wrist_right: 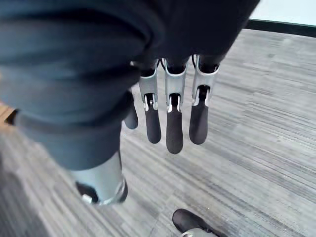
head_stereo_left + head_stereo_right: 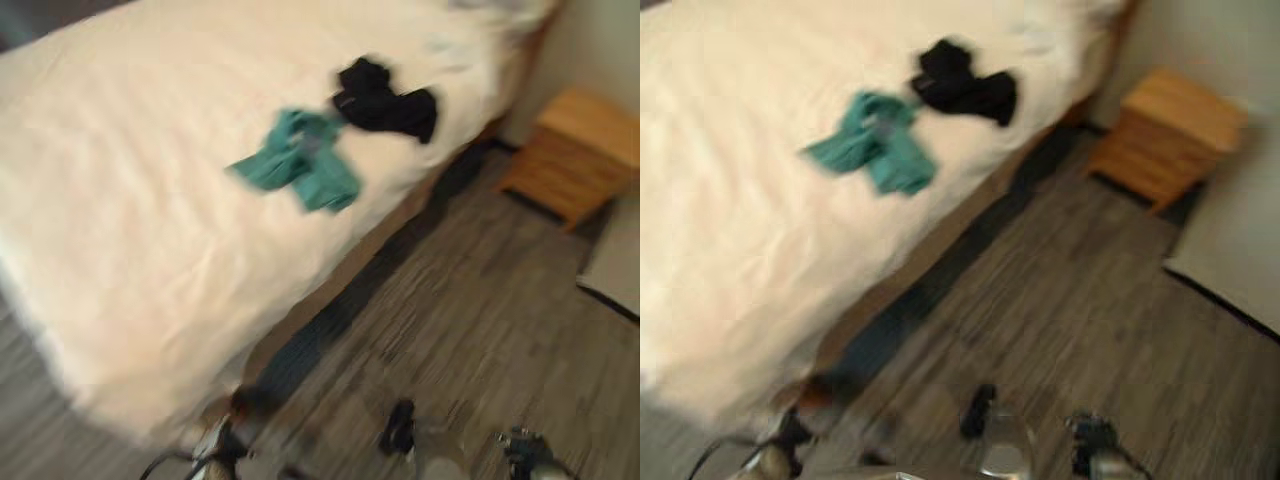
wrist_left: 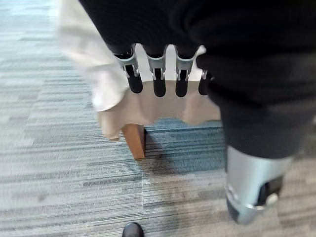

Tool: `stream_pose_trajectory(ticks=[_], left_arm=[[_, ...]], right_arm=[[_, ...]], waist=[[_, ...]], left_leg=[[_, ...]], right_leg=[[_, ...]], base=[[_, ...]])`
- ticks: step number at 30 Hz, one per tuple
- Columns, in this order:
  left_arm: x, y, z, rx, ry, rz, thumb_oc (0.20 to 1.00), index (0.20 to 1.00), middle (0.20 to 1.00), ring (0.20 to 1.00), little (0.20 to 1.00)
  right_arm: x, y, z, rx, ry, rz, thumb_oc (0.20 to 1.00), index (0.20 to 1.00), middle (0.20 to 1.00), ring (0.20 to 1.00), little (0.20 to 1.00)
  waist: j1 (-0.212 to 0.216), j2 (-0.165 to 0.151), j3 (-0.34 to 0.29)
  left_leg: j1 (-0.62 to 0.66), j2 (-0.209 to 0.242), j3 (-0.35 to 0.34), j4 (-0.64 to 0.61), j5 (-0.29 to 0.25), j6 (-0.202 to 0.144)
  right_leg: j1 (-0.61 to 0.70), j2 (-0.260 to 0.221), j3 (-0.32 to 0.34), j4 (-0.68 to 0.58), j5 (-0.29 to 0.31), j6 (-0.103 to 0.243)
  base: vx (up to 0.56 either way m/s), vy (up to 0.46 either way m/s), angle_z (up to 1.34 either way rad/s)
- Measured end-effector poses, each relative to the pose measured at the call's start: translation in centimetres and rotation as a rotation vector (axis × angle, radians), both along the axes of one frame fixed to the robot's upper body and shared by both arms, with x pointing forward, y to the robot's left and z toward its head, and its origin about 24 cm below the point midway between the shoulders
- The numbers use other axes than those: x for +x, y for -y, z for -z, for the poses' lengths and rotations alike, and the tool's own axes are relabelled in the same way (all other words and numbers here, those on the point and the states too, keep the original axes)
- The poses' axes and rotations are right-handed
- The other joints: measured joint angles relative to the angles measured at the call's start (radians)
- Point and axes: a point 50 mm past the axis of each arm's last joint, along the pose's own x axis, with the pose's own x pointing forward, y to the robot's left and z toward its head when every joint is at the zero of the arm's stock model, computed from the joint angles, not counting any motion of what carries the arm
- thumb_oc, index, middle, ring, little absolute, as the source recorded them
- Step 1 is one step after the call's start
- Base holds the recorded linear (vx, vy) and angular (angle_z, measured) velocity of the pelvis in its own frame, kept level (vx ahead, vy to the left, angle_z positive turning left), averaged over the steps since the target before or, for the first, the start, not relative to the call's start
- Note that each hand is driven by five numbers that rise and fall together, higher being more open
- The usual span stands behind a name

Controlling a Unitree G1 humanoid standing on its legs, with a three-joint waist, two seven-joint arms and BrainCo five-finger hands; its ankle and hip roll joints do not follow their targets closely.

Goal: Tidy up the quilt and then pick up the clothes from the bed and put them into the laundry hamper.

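Near me, over the grey floor, I see the left robot hand and the right robot hand hanging with straight, relaxed fingers, holding nothing. Farther on the bed, the quilt lies flat; the teal garment touches the black garment beyond. Far right stands a wooden nightstand.

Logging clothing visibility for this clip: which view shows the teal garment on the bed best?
The left eye view: the teal garment lies whole and near the middle, beside the black garment. The right eye view shows it too, further toward the left. The wrist views show floor and bed corner instead.
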Motion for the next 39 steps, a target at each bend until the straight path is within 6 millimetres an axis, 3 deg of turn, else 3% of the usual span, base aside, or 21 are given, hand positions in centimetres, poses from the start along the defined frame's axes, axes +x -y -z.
stream_pose_trajectory(ticks=[2, 3, 4, 7, 10, 14, 16, 17, 18, 19, 21, 23, 25, 28, 29, 30, 33, 35, 36, 37, 39], left_arm=[[0.6, 0.0, -0.1, -0.028, 0.024, -0.049, 1.0, 1.0, 1.0, 1.0, 1.0], [0.3, -0.3, -0.1, -0.034, 0.032, -0.1, 1.0, 1.0, 1.0, 1.0, 1.0], [0.5, 0.0, -0.1, -0.043, 0.046, -0.106, 1.0, 1.0, 1.0, 1.0, 1.0], [1.0, 1.3, 0.2, -0.088, 0.064, -0.141, 1.0, 1.0, 1.0, 1.0, 1.0], [2.8, 2.4, -0.1, -0.129, 0.123, -0.163, 1.0, 1.0, 1.0, 1.0, 1.0], [3.9, 3.4, -0.1, -0.154, 0.139, -0.151, 1.0, 1.0, 1.0, 1.0, 1.0], [4.1, 3.5, -0.1, -0.154, 0.135, -0.153, 1.0, 1.0, 1.0, 1.0, 1.0], [3.4, 3.5, 0.2, -0.151, 0.102, -0.166, 1.0, 1.0, 1.0, 1.0, 1.0], [2.4, 3.6, 0.6, -0.152, 0.074, -0.179, 1.0, 1.0, 1.0, 1.0, 1.0], [1.0, 3.6, 0.9, -0.151, 0.042, -0.183, 1.0, 1.0, 1.0, 1.0, 1.0], [0.5, 2.8, 0.9, -0.12, 0.019, -0.179, 1.0, 1.0, 1.0, 1.0, 1.0], [1.3, 2.6, 0.6, -0.103, 0.023, -0.145, 1.0, 1.0, 1.0, 1.0, 1.0], [2.4, 2.5, 0.3, -0.1, 0.052, -0.133, 1.0, 1.0, 1.0, 1.0, 1.0], [3.7, 1.9, -0.3, -0.085, 0.087, -0.132, 1.0, 1.0, 1.0, 1.0, 1.0], [4.1, 1.7, -0.5, -0.078, 0.096, -0.134, 1.0, 1.0, 1.0, 1.0, 1.0], [4.0, 1.5, -0.5, -0.071, 0.087, -0.136, 1.0, 1.0, 1.0, 1.0, 1.0], [2.2, 1.2, 0.1, -0.061, 0.036, -0.14, 1.0, 1.0, 1.0, 1.0, 1.0], [0.4, 1.6, 0.7, -0.075, -0.008, -0.156, 1.0, 1.0, 1.0, 1.0, 1.0], [-0.2, 1.8, 0.9, -0.083, -0.019, -0.163, 1.0, 1.0, 1.0, 1.0, 1.0], [1.0, 2.1, 0.6, -0.094, 0.021, -0.152, 1.0, 1.0, 1.0, 1.0, 1.0], [0.7, 2.9, 0.9, -0.115, 0.014, -0.166, 1.0, 1.0, 1.0, 1.0, 1.0]], right_arm=[[-0.9, -0.3, 0.3, 0.003, -0.043, -0.021, 1.0, 1.0, 1.0, 1.0, 1.0], [-1.0, -0.9, 0.5, 0.005, -0.07, -0.107, 1.0, 1.0, 1.0, 1.0, 1.0], [-0.2, -1.1, 0.4, 0.006, -0.065, -0.157, 1.0, 1.0, 1.0, 1.0, 1.0], [2.9, -1.4, -0.3, -0.008, 0.001, -0.253, 1.0, 1.0, 1.0, 1.0, 1.0], [3.1, -1.8, -0.2, -0.003, -0.017, -0.271, 1.0, 1.0, 1.0, 1.0, 1.0], [2.7, -1.1, -0.1, -0.042, -0.074, -0.31, 1.0, 1.0, 1.0, 1.0, 1.0], [2.0, -1.1, 0.2, -0.036, -0.095, -0.306, 1.0, 1.0, 1.0, 1.0, 1.0], [0.3, -1.2, 0.7, -0.025, -0.15, -0.285, 1.0, 1.0, 1.0, 1.0, 1.0], [0.0, -1.1, 0.7, -0.026, -0.165, -0.285, 1.0, 1.0, 1.0, 1.0, 1.0], [-0.1, -1.1, 0.8, -0.028, -0.168, -0.286, 1.0, 1.0, 1.0, 1.0, 1.0], [1.0, -2.1, 0.7, -0.019, -0.13, -0.313, 1.0, 1.0, 1.0, 1.0, 1.0], [1.2, -2.6, 0.7, -0.014, -0.111, -0.317, 1.0, 1.0, 1.0, 1.0, 1.0], [1.8, -3.0, 0.6, -0.011, -0.091, -0.321, 1.0, 1.0, 1.0, 1.0, 1.0], [3.1, -4.0, 0.3, 0.006, -0.029, -0.334, 1.0, 1.0, 1.0, 1.0, 1.0], [3.4, -4.0, 0.2, 0.007, -0.017, -0.335, 1.0, 1.0, 1.0, 1.0, 1.0], [3.6, -4.1, 0.2, 0.009, -0.013, -0.329, 1.0, 1.0, 1.0, 1.0, 1.0], [2.9, -4.1, 0.5, 0.018, -0.039, -0.308, 1.0, 1.0, 1.0, 1.0, 1.0], [1.1, -3.7, 1.0, 0.035, -0.103, -0.262, 1.0, 1.0, 1.0, 1.0, 1.0], [1.0, -3.6, 1.1, 0.043, -0.105, -0.241, 1.0, 1.0, 1.0, 1.0, 1.0], [0.2, -3.5, 1.3, 0.047, -0.134, -0.238, 1.0, 1.0, 1.0, 1.0, 1.0], [0.4, -2.2, 0.9, 0.013, -0.136, -0.232, 1.0, 1.0, 1.0, 1.0, 1.0]], waist=[[-0.011, -0.001, -0.002], [0.018, -0.021, -0.004], [0.046, -0.06, 0.001], [0.112, -0.112, -0.006], [0.135, -0.107, 0.003], [0.15, -0.033, 0.02], [0.15, -0.034, 0.02], [0.145, -0.048, 0.009], [0.161, -0.04, 0.005], [0.167, -0.027, -0.005], [0.15, -0.061, 0.011], [0.108, -0.076, 0.016], [0.107, -0.066, 0.026], [0.101, -0.058, 0.032], [0.088, -0.058, 0.035], [0.07, -0.055, 0.034], [0.048, -0.05, 0.038], [0.048, -0.031, 0.031], [0.054, -0.033, 0.034], [0.057, -0.06, 0.041], [0.09, -0.059, 0.044]], left_leg=[[-0.018, 0.064, -0.126, 0.131, 0.041, -0.031], [-0.062, 0.128, -0.248, 0.334, 0.072, -0.05], [-0.148, 0.048, -0.495, 0.503, 0.038, -0.034], [-0.341, -0.184, -0.732, 0.604, -0.094, -0.045], [-0.485, -0.237, -0.756, 0.426, -0.092, -0.035], [-0.551, -0.241, -0.735, -0.002, 0.068, -0.034], [-0.559, -0.248, -0.695, -0.003, 0.096, -0.012], [-0.514, -0.275, -0.691, 0.045, 0.092, 0.049], [-0.475, -0.26, -0.693, 0.073, 0.063, 0.065], [-0.44, -0.246, -0.692, 0.043, 0.125, 0.097], [-0.345, -0.258, -0.66, 0.009, 0.109, 0.145], [-0.253, -0.308, -0.698, -0.051, 0.075, 0.179], [-0.2, -0.319, -0.703, -0.082, 0.075, 0.195], [-0.147, -0.335, -0.741, -0.08, 0.028, 0.175], [-0.13, -0.346, -0.777, -0.08, -0.02, 0.141], [-0.106, -0.351, -0.807, -0.08, -0.034, 0.157], [-0.03, -0.35, -0.841, -0.08, -0.105, 0.131], [0.026, -0.339, -0.835, 0.024, -0.166, 0.08], [-0.036, -0.342, -0.822, 0.163, -0.179, 0.06], [-0.225, -0.353, -0.791, 0.559, -0.145, 0.043], [-0.404, -0.288, -0.733, 0.873, -0.101, 0.015]], right_leg=[[0.018, 0.069, 0.044, -0.056, -0.017, -0.012], [0.062, 0.12, 0.11, -0.121, 0.021, -0.062], [0.09, 0.143, 0.226, -0.16, 0.04, -0.096], [0.141, 0.155, 0.406, -0.284, 0.11, -0.096], [0.242, 0.182, 0.48, -0.388, 0.082, -0.081], [0.319, 0.229, 0.47, -0.388, 0.053, -0.095], [0.351, 0.226, 0.467, -0.388, 0.005, -0.072], [0.403, 0.207, 0.476, -0.352, -0.034, -0.055], [0.377, 0.213, 0.478, -0.236, -0.086, -0.014], [0.341, 0.222, 0.463, -0.118, -0.117, 0.034], [0.083, 0.151, 0.415, 0.467, -0.051, 0.129], [-0.078, 0.024, 0.335, 0.616, -0.071, 0.134], [-0.103, -0.027, 0.289, 0.421, -0.082, 0.127], [-0.083, 0.013, 0.298, -0.049, -0.046, 0.15], [-0.078, 0.032, 0.314, -0.201, 0.005, 0.151], [-0.056, 0.059, 0.373, -0.377, 0.073, 0.153], [-0.069, 0.089, 0.416, -0.346, 0.153, 0.138], [-0.025, 0.103, 0.406, -0.258, 0.219, 0.042], [-0.011, 0.104, 0.398, -0.241, 0.214, 0.032], [0.016, 0.064, 0.401, -0.239, 0.232, -0.016], [0.095, 0.092, 0.385, -0.284, 0.19, -0.068]], base=[[0.3, -0.411, -1.23], [0.38, -0.326, -1.95], [0.39, -0.316, -2.43], [0.29, 0.004, -2.04], [0.5, 0.12, -1.1], [0.55, 0.123, -0.72], [0.54, 0.155, -0.16], [0.49, 0.109, -0.36], [0.46, 0.132, -0.54], [0.45, 0.17, -0.74], [0.51, 0.17, -0.42], [0.54, 0.066, 0.46], [0.58, -0.056, 0.35], [0.66, -0.147, 0.39], [0.68, -0.149, 0.77], [0.64, -0.151, 0.8], [0.62, -0.19, 0.6], [0.53, -0.337, 0.38], [0.45, -0.433, 0.61], [0.2, -0.2, 0.34], [0.39, -0.159, 0.18]])
